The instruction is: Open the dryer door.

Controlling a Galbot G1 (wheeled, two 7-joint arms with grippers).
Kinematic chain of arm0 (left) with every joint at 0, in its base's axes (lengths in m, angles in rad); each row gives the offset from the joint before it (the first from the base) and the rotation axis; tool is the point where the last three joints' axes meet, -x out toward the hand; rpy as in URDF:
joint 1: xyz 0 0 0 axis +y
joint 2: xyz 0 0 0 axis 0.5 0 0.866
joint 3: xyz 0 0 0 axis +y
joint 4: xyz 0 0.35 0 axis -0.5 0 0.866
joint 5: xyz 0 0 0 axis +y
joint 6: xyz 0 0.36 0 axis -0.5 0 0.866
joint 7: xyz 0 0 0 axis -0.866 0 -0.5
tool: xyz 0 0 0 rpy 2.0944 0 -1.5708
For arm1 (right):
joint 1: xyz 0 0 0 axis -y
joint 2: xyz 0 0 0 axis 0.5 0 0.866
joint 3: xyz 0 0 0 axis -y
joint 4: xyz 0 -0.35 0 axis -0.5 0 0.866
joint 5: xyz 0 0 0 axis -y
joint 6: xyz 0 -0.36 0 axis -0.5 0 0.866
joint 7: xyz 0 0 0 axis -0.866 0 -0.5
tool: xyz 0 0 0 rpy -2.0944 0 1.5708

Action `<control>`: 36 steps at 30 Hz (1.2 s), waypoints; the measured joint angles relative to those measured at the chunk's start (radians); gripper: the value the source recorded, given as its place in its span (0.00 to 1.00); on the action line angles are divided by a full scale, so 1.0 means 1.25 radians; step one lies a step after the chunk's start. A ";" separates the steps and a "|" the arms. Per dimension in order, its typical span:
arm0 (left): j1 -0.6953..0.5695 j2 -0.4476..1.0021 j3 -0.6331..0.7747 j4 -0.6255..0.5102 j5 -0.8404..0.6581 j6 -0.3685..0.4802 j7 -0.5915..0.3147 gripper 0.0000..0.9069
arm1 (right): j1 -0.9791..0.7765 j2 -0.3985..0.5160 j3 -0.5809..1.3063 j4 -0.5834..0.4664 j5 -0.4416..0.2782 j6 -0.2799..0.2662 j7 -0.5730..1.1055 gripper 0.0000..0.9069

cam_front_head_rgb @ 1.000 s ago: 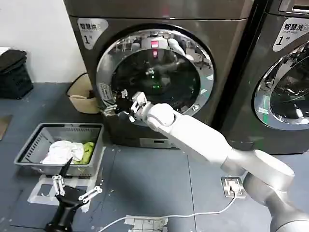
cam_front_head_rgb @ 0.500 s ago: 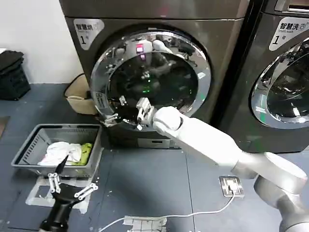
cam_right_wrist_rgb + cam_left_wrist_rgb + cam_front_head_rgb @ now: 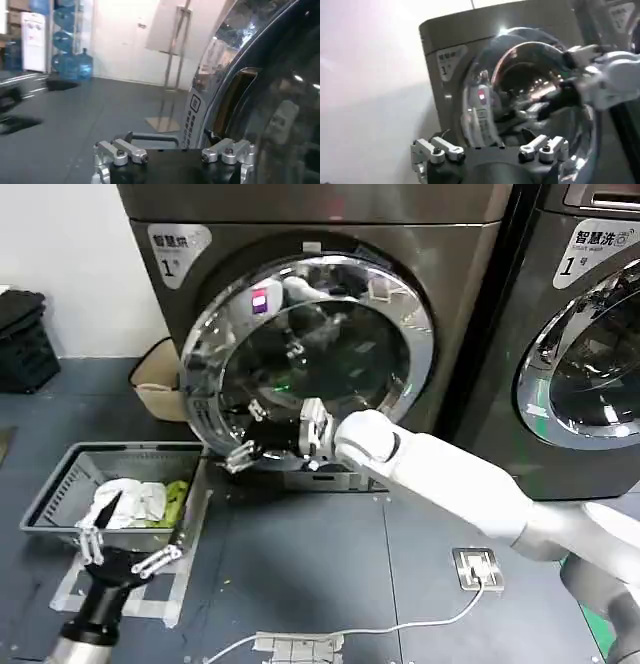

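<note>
The dryer door (image 3: 203, 374), a wide chrome ring around dark glass, stands swung a little out from the front of the grey machine marked 1. My right gripper (image 3: 247, 440) is at the door's lower left rim, fingers spread open against the edge, with the white arm reaching in from the right. In the right wrist view the chrome rim (image 3: 216, 95) and its label run close beside the gripper's body. My left gripper (image 3: 122, 536) hangs open and low at the left, over the front of a laundry basket. The left wrist view faces the door (image 3: 485, 100) from afar.
A grey basket (image 3: 45, 489) holding white and green laundry sits on the floor left of the door. A second chrome-ringed machine (image 3: 590, 334) stands at the right. A tan bag (image 3: 155, 389) and black crate (image 3: 20, 334) lie at the left wall. A floor socket (image 3: 478, 569) trails a white cable.
The door has swung further out from the machine, its left rim coming toward me. My right gripper moved down and toward me with it. The left gripper drifted left and slightly up in the picture.
</note>
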 joint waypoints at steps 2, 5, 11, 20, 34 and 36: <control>-0.007 0.015 -0.018 0.006 -0.019 0.018 0.000 1.00 | -0.003 -0.014 -0.003 0.017 0.000 0.001 -0.007 1.00; -0.022 0.048 -0.048 0.021 -0.057 0.049 -0.002 1.00 | -0.005 -0.043 -0.011 0.051 0.000 0.003 -0.021 1.00; -0.062 0.123 -0.097 0.054 -0.110 0.100 -0.004 1.00 | 0.000 -0.100 -0.024 0.118 0.005 0.007 -0.041 1.00; -0.133 0.229 -0.100 0.119 -0.130 0.134 -0.010 1.00 | 0.015 -0.185 -0.046 0.210 0.005 0.016 -0.074 1.00; -0.257 0.404 -0.014 0.234 -0.118 0.116 0.014 1.00 | 0.007 -0.322 -0.049 0.335 -0.004 0.033 -0.074 1.00; -0.281 0.433 0.014 0.251 -0.111 0.104 0.028 1.00 | 0.002 -0.341 -0.046 0.349 -0.013 0.040 -0.078 1.00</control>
